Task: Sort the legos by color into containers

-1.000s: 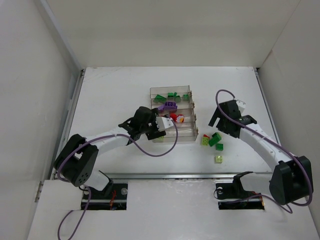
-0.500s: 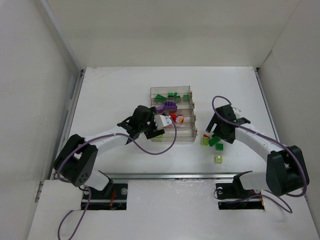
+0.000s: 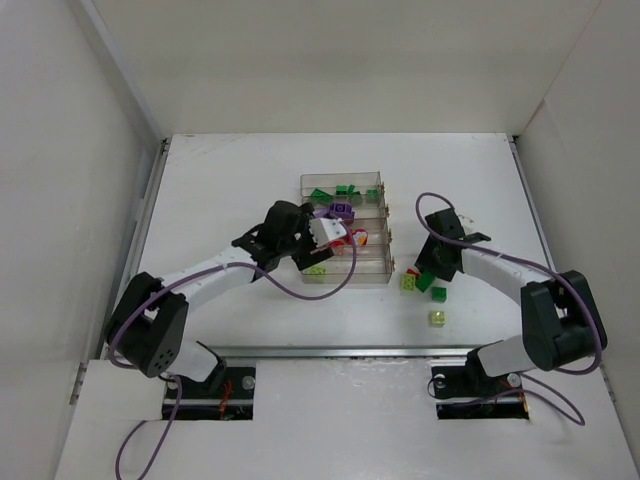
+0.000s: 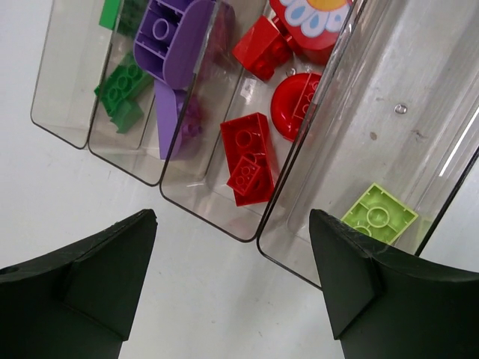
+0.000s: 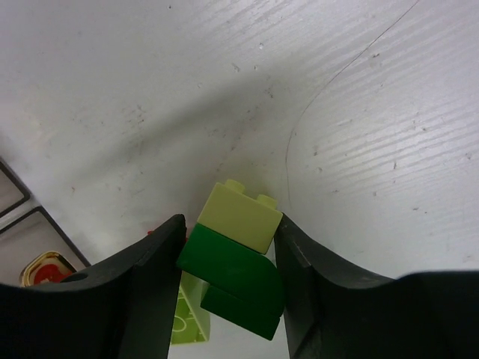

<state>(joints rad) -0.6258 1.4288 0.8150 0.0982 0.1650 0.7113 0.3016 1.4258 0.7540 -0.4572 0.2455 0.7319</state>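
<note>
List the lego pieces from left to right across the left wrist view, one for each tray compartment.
dark green brick → purple curved piece → red rectangular brick → lime green square brick

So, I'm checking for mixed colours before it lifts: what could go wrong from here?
The right gripper is closed on a dark green brick with a lime brick apparently stuck on top, so both may land in one compartment. The left gripper hangs open over the end of the tray, so the two grippers could crowd each other there.
</note>
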